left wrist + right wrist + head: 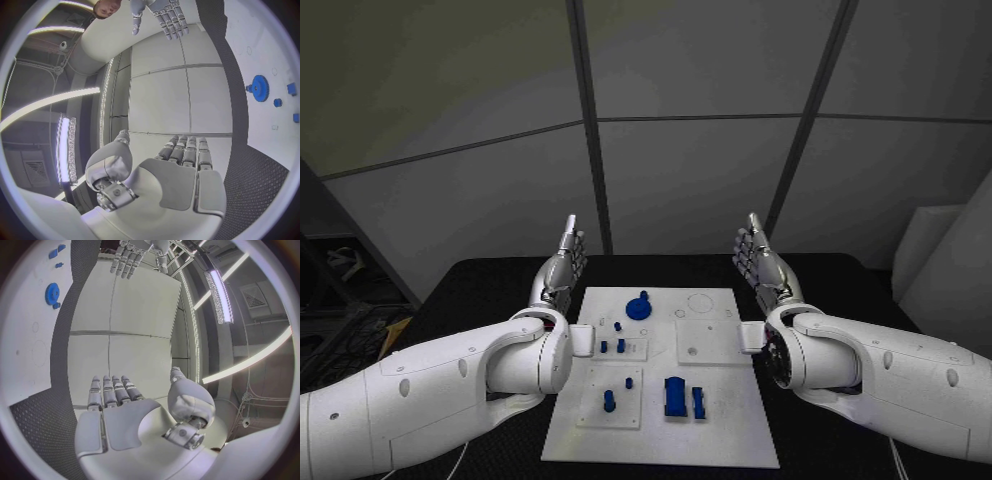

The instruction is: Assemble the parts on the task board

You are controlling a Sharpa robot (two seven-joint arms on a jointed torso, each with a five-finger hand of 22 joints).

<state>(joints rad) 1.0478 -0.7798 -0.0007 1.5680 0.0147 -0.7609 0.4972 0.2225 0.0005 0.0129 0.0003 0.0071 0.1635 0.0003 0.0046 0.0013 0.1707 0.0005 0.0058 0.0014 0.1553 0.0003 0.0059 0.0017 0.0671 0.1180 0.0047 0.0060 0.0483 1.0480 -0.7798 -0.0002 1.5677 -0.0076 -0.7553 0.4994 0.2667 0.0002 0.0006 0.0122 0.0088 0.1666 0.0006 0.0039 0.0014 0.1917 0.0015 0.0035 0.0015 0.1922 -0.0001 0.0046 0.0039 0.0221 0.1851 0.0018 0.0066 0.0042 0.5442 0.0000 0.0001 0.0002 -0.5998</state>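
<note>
Two hands, left (561,262) and right (763,262), we see raised, fingers straight, empty, flanking task board (733,440); one gear (639,306).

Small blue parts (629,383) too tiny to identify

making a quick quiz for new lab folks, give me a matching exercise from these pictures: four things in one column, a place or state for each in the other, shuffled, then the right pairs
Things:
1. left hand
2. right hand
3. blue gear
4. task board

Places or states:
A. white plate lying flat in the middle of the black table
B. lies on the far part of the board
C. raised, holding nothing, beside the board's left edge
D. raised, holding nothing, beside the board's right edge

Pairs: 1-C, 2-D, 3-B, 4-A
</note>
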